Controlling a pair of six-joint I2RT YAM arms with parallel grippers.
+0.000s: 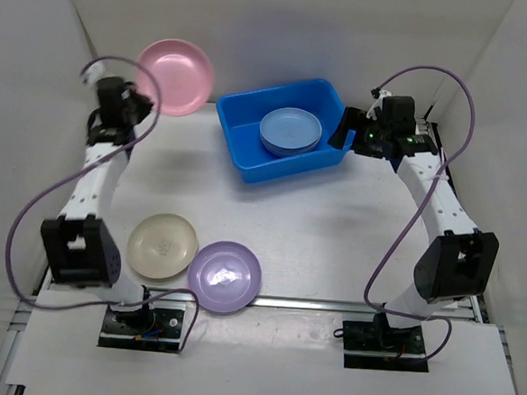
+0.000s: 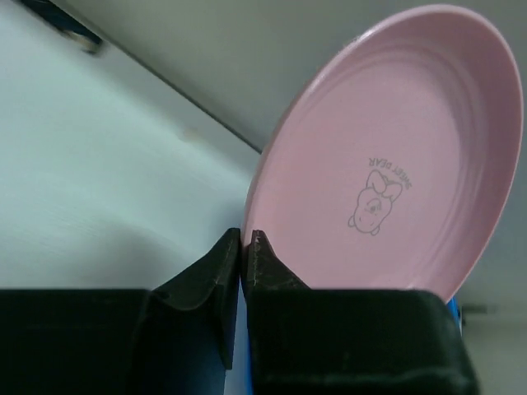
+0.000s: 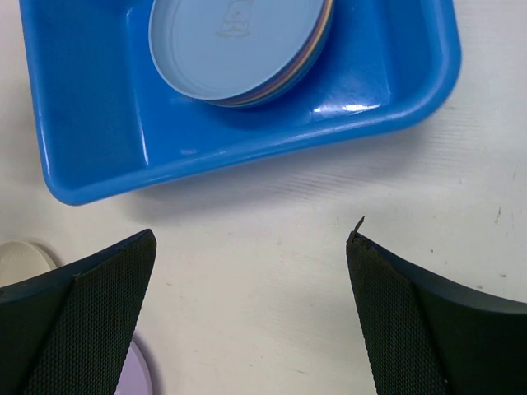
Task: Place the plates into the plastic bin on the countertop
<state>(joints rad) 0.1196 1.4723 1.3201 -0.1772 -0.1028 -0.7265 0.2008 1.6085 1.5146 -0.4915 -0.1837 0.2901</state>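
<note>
My left gripper (image 1: pixel 142 99) is shut on the rim of a pink plate (image 1: pixel 174 76) and holds it tilted in the air at the far left, left of the bin; the plate (image 2: pixel 395 156) fills the left wrist view, its edge between the fingers (image 2: pixel 268 259). The blue plastic bin (image 1: pixel 240 142) stands at the back centre with a stack of plates, a blue one (image 1: pixel 290 129) on top, also in the right wrist view (image 3: pixel 235 45). My right gripper (image 1: pixel 340 135) is open and empty just right of the bin (image 3: pixel 99 107). A cream plate (image 1: pixel 162 245) and a purple plate (image 1: pixel 225 275) lie on the countertop at the near left.
White walls enclose the countertop (image 1: pixel 334 221). A metal rail (image 1: pixel 310 303) runs along the near edge. Purple cables loop from both arms.
</note>
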